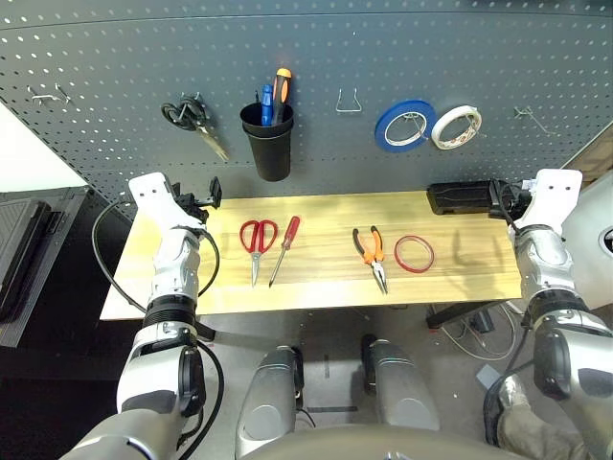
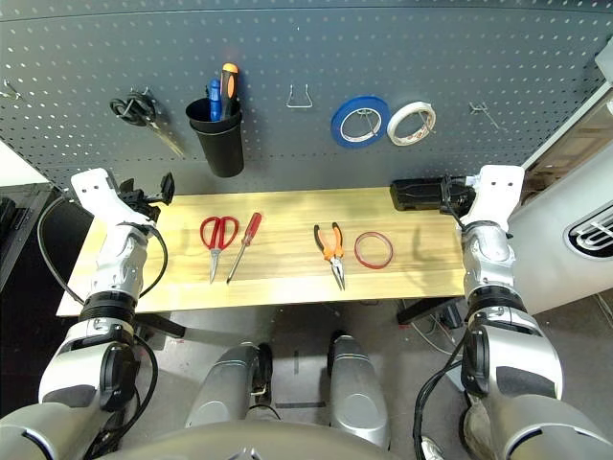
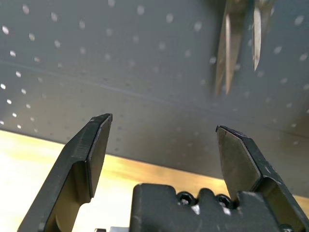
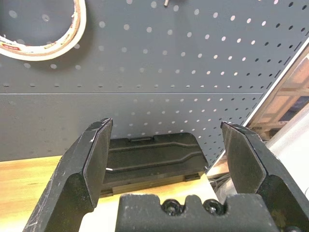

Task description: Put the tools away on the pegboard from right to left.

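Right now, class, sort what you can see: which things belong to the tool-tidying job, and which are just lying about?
Part of the job:
- red tape ring
- orange-handled pliers
- red-handled screwdriver
- red-handled scissors
- pegboard

Not part of it:
- black case on the table
- blue tape roll, already hung
- white tape roll, already hung
- black-handled scissors, already hung

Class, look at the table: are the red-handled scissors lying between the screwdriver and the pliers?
No, the screwdriver lies between the red-handled scissors and the pliers.
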### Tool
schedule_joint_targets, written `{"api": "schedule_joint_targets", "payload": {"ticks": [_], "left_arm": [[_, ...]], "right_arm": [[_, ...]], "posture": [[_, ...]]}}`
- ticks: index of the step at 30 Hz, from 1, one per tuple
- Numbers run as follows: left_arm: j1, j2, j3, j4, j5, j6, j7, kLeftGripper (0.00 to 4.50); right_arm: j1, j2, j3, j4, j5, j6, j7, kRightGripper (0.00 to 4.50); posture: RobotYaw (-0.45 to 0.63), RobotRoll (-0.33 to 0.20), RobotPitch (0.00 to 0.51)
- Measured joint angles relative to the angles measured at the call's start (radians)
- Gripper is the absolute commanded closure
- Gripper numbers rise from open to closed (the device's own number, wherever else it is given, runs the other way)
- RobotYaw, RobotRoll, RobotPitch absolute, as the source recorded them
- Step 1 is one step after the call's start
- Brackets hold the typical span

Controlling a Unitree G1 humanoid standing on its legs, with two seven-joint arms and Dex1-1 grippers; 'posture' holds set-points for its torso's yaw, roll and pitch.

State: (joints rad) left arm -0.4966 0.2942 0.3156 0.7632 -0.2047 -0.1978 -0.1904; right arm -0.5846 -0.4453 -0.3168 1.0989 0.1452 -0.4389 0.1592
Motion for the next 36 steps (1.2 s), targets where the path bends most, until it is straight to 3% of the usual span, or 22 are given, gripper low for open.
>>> {"api": "schedule_joint_targets", "payload": {"ticks": [11,18,27,36], "left_arm": [[0.068,-0.002,-0.03,-0.102,0.0,0.044,-0.031,0.02],[0.24,0.054,-0.229,-0.417,0.004,0.302,-0.287,0.02],[0.287,0.127,-0.323,-0.728,-0.035,0.549,-0.434,0.02],[0.351,0.163,-0.351,-0.901,-0.051,0.701,-0.454,0.02]], "right_arm": [[-0.038,-0.01,0.054,0.004,-0.031,0.056,0.066,0.0],[-0.042,-0.052,0.229,0.0,-0.136,0.224,0.355,0.0],[-0.033,-0.062,0.377,-0.013,-0.211,0.341,0.617,0.0],[-0.055,-0.008,0.482,0.017,-0.302,0.424,0.662,0.0]], "posture": [[0.06,0.0,0.166],[0.07,0.0,0.182],[0.11,0.0,0.216],[0.16,0.0,0.27]]}}
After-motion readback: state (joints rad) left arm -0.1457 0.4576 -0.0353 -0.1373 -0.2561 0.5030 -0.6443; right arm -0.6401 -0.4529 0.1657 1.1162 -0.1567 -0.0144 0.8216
